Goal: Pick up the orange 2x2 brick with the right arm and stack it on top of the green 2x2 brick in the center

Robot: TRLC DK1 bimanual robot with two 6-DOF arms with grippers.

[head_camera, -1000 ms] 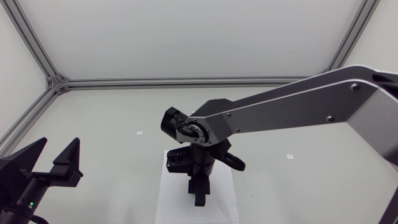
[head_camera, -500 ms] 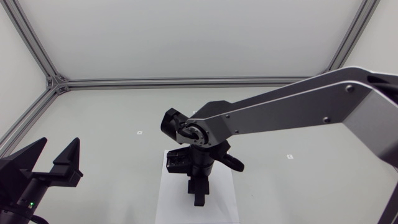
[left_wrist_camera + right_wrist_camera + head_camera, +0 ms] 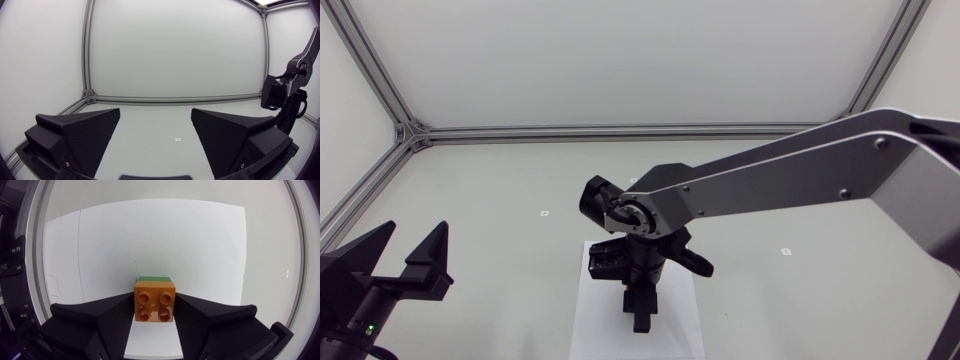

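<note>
Right arm [image 3: 790, 170] is seen coming in from the right side and reaching past the middle, with its wrist pointed down over the white sheet [image 3: 588, 312] at the table [image 3: 500, 180] centre. Right gripper [image 3: 639, 312] is only partly shown in the head view; only a small edge of the orange brick shows there, and the green brick is hidden.

In the right wrist view, the right gripper [image 3: 154, 307] is clamped narrow on the orange 2x2 brick [image 3: 154, 301]. One finger is pressed against each side face and the four studs are turned up toward the camera. The green 2x2 brick [image 3: 153, 278] is seen only as a thin strip just ahead of the orange brick's far edge, directly beneath it. Whether the orange brick is fully seated on the green studs or held just above them cannot be told. Both bricks are located over the white sheet [image 3: 200, 255].

Left gripper [image 3: 416, 242] is parked high at the left side, well apart from the bricks. Its fingers are spread wide with nothing between them, as confirmed in the left wrist view [image 3: 156, 117], where the right arm [image 3: 287, 95] is also seen off to the side.
</note>
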